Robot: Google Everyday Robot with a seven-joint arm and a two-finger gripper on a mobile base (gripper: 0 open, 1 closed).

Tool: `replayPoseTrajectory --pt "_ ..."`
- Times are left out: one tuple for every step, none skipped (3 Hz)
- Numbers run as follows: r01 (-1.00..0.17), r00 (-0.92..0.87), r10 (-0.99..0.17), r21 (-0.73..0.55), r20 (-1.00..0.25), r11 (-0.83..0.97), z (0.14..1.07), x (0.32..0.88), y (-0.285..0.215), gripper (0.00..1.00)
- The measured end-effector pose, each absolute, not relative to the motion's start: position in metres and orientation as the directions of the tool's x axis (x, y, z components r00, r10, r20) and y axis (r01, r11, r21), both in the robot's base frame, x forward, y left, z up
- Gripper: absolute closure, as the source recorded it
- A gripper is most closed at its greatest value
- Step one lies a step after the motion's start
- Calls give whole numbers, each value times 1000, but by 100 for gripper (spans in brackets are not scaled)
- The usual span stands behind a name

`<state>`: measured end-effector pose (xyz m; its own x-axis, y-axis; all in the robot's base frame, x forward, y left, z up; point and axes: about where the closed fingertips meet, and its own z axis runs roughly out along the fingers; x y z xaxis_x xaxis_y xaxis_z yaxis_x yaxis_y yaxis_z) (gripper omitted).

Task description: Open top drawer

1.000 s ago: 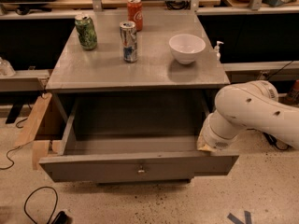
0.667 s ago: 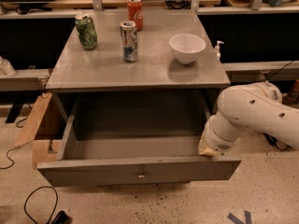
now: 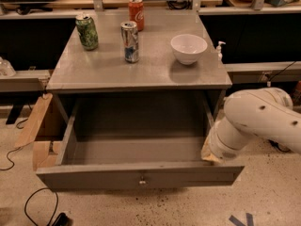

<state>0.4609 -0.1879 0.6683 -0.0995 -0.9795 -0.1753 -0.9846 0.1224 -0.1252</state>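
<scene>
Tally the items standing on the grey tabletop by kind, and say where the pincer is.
Cans: 3 (green can, silver can, red can)
Bowls: 1 (white bowl)
Total: 4
The pincer is at the open top drawer's front right corner.

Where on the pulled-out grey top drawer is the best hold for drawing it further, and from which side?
The small round metal knob centred on the flat front of the grey top drawer, approached straight from the front: it is the only protrusion. The tool sits at the drawer's right front corner, so that rim is another possible hold.
</scene>
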Motion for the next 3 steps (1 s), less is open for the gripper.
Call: replayPoseTrajectory --pt "-984 -106 -978 -121 -180 129 669 456 -188 82" --pt "-984 -105 -978 -122 -179 127 669 456 -188 59" --pt "-984 -103 -979 -123 -177 126 670 455 -187 28"
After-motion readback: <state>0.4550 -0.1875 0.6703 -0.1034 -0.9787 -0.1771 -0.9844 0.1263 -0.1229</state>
